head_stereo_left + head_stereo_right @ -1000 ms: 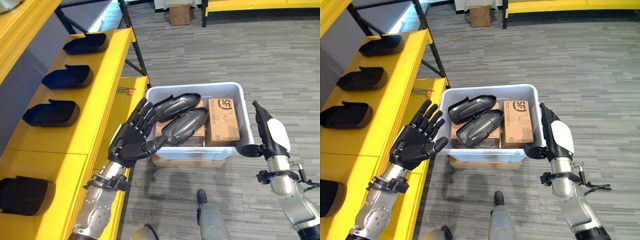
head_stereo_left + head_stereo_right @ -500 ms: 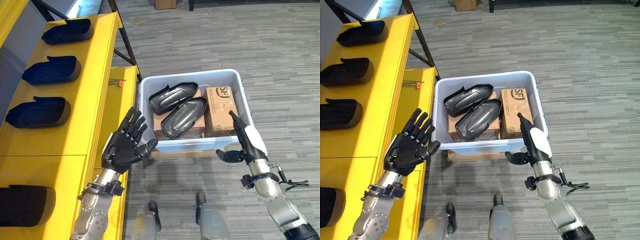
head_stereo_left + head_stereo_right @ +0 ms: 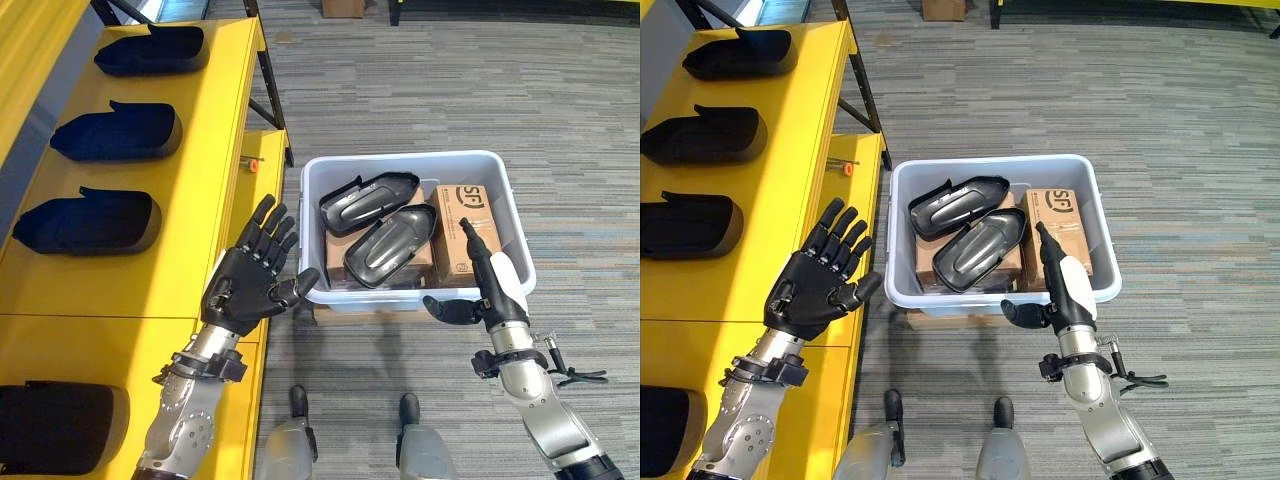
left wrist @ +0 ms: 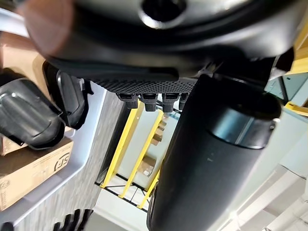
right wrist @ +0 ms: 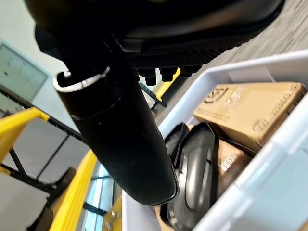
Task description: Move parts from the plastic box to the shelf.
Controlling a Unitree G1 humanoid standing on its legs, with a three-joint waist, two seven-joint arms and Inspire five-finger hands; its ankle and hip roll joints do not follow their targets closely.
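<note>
Your left hand [image 3: 250, 288] hangs with its fingers spread wide and nothing in it, just off the near left corner of the plastic box [image 3: 512, 215], between the box and the front edge of the yellow shelf [image 3: 215, 120]. Your right hand [image 3: 1062, 285] is also splayed and empty, its fingers held straight over the box's near right rim and its thumb stuck out below that rim.

Compared with a second ago, only the left hand has come back from the box. The left hand was then by the left rim of the box; now it is clear of it. The right hand was out beside the right wall and has come round to the near rim. The head has also moved, so the whole scene sits differently, but the box and its contents look undisturbed.

So no part has been picked up. Two black shell-shaped parts [image 3: 368, 198] lie side by side on cardboard boxes [image 3: 464, 229] in the left half of the box, the nearer part [image 3: 977, 248] overlapping the far one. Three like parts [image 3: 118, 133] already sit in a row along the shelf top, with another [image 3: 55, 425] at its near end.

You probably need a fresh reach, and the left hand is well placed to take the nearer part.
</note>
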